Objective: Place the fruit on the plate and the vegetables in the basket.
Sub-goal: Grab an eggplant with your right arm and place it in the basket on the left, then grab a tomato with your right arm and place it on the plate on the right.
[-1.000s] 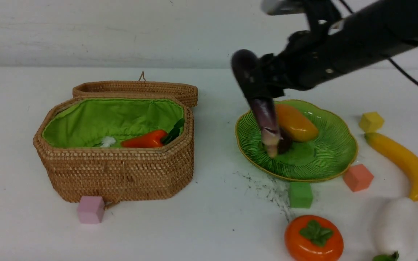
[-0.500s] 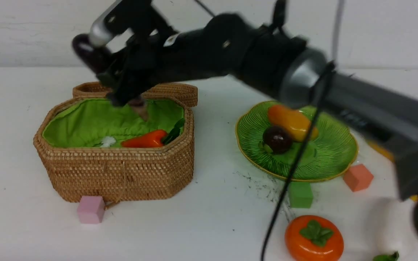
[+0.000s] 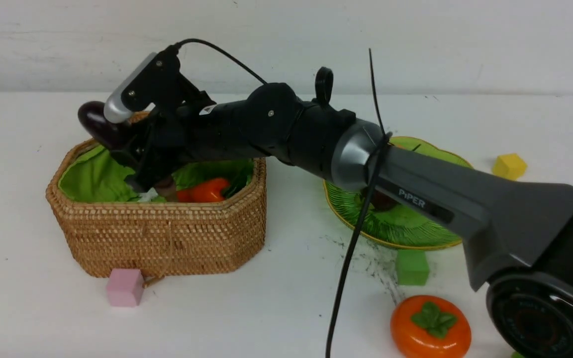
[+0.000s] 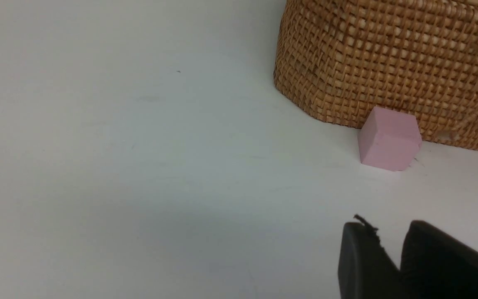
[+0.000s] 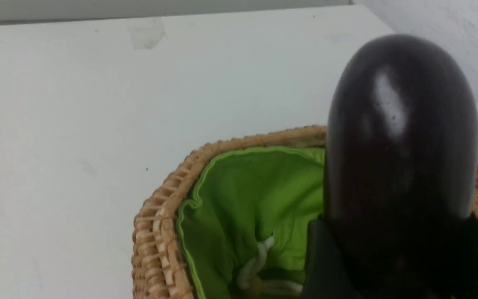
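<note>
- Over the basket [image 3: 167, 238], above its left half: the right gripper [image 3: 137, 154], clamped across the middle of a purple eggplant [image 3: 95, 124]. We count this item as held and not yet delivered.
- Eggplant attitude: tilted, with its rounded end rising above the basket's far-left rim and its stem end dipping toward the green lining inside.
- Inside the basket, right half: one red-orange vegetable [image 3: 207, 190], lying on the lining close to the eggplant's stem end.
- Right of the basket, apart from it: the plate [image 3: 406, 228], largely hidden under the reaching arm. We cannot list all it holds.
- Right of the basket and nearer the robot: the persimmon [image 3: 430, 325], on the table and not yet plated.
- Against the basket's near wall: a pink cube [image 3: 125, 287], not part of the sorting.
- Outside the basket, on the pink cube's side: the left gripper [image 4: 392, 245], low over the table with nothing in it. Its fingertips sit close together, but they do not quite meet.
- Hazard one, in our judgement: a release here could let the long, glossy eggplant pivot on the rim and roll out, since its heavy end overhangs the edge.
- Hazard two: the stem end may land on the red-orange vegetable and prop the eggplant up instead of letting it settle.
- Hazard three: the arm and its dangling cable cross above the plate, so a low withdrawal could knock the fruit there.
</note>
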Robot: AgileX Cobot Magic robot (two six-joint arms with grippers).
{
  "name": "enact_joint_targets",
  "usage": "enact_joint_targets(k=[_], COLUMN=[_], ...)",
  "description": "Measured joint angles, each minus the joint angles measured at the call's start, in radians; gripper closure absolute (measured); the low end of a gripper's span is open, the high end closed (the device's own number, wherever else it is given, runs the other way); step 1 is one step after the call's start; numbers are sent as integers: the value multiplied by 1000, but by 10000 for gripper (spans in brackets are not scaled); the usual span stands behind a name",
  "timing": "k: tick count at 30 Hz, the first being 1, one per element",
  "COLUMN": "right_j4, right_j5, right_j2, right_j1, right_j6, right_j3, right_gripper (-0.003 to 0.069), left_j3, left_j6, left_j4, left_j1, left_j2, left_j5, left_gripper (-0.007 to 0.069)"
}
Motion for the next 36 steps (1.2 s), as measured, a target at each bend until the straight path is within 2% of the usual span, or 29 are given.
enact_joint_targets(k=[2,5,6,7,9,17,20,21,22,25,28,31,36], right_j4=[0,0,0,0,0,-34,-109,-188,-199,-403,-540,-587,-593], right_j5=[9,32,32,45,60,143,224,310,321,536,721,832,872], right_j2=[0,0,0,0,0,-65,-125,-187,-187,-307,-400,-487,-657], right_j1=[0,0,0,0,0,-3,-16,-32,-33,-78,-124,-162,-225], right_j6=[8,15,15,19,19,63,133,220,220,412,517,562,638], right_j3=[-1,-1,-1,-1,-1,-1,-1,-1,-1,-3,-3,43,275], right_gripper=[214,81,72,16,-15,22,34,37,37,43,47,49,53], left_j3=[0,0,0,0,0,0,0,0,0,0,0,0,0], left_j6=[0,0,0,0,0,0,0,0,0,0,0,0,0], left_j4=[0,0,0,0,0,0,0,0,0,0,0,0,0], left_j1=[0,0,0,0,0,0,0,0,0,0,0,0,0], left_j2=[0,0,0,0,0,0,0,0,0,0,0,0,0], left_j5=[0,0,0,0,0,0,0,0,0,0,0,0,0], left_gripper=[475,472,472,472,472,466,461,459,459,457,456,456,450])
